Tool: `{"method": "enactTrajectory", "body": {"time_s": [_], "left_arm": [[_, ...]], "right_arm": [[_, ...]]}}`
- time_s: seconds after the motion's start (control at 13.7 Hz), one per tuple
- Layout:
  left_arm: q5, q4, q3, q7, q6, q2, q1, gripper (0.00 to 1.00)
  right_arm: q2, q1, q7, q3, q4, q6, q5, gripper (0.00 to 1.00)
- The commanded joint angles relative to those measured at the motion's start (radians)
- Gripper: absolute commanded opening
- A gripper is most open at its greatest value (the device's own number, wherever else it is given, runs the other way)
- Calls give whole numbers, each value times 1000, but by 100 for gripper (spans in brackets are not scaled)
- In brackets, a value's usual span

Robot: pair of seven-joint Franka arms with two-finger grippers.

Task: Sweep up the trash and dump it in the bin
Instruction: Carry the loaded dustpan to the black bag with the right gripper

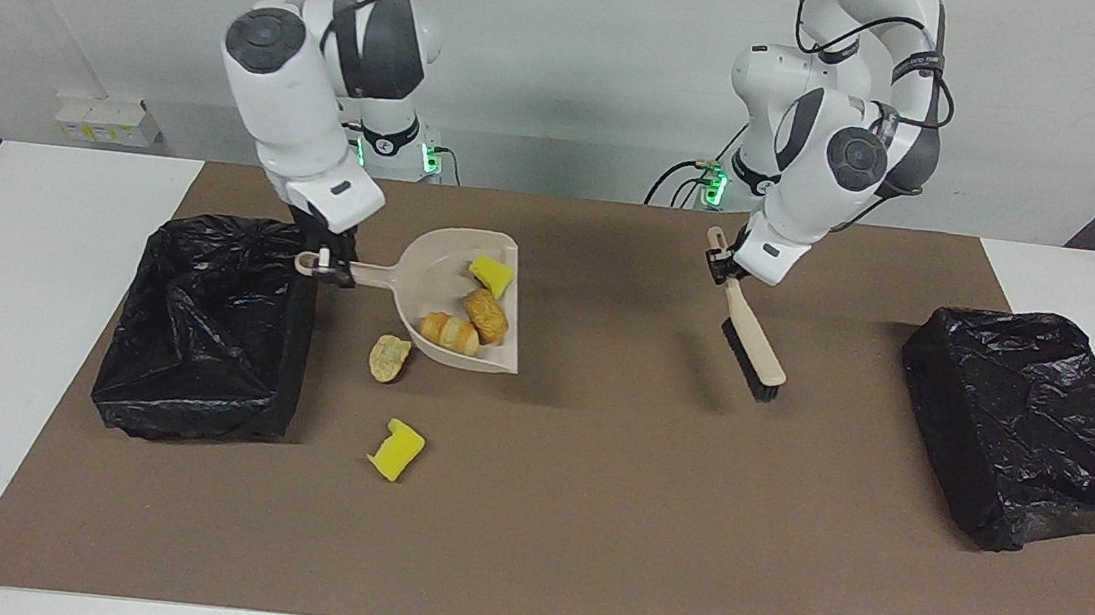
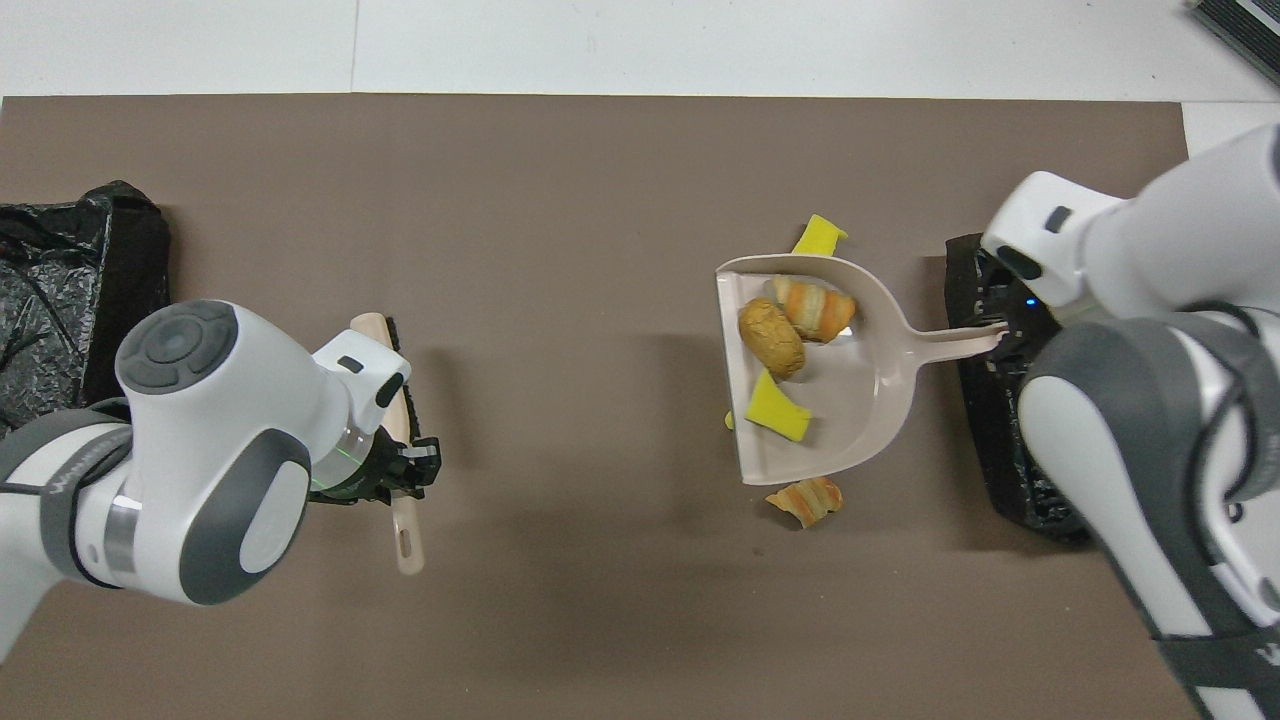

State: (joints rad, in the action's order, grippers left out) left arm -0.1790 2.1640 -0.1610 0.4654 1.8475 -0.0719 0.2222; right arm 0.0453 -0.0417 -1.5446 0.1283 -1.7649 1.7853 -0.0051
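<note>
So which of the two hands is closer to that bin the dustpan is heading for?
The right hand. It holds the dustpan by its handle at the edge of that bin. The left hand holds the brush, raised toward the left arm's end.

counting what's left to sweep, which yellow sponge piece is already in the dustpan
The sponge piece lying in the raised dustpan beside the two pastries. The other clearly visible one lies on the brown mat, farther from the robots, not yet swept.
</note>
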Motion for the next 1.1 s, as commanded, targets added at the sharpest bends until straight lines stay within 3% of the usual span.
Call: {"method": "enactTrajectory", "body": {"time_s": [0.0,0.15,0.37,0.66,0.88,0.95,1.02], "left_arm": [[-34,150,3,21,66,-90,116,0],[-79,259,2,25,133,-164,192,0],[-108,289,1,117,170,-166,336,0],[-158,384,3,159,301,-169,423,0],[-194,393,3,159,308,-164,425,0],[-194,392,5,159,296,-163,422,33],[-194,379,6,168,283,-161,414,99]], "right_arm": [[-41,-140,-130,8,-33,-4,33,0],[-39,-272,-245,7,-28,2,34,0],[-41,-377,-347,-1,-33,74,-34,0],[-41,-397,-166,-3,-39,114,-329,0],[-64,-319,-53,1,-89,135,-496,0],[-96,-288,31,1,-135,134,-565,0],[-126,-274,122,2,-183,135,-622,0]]}}
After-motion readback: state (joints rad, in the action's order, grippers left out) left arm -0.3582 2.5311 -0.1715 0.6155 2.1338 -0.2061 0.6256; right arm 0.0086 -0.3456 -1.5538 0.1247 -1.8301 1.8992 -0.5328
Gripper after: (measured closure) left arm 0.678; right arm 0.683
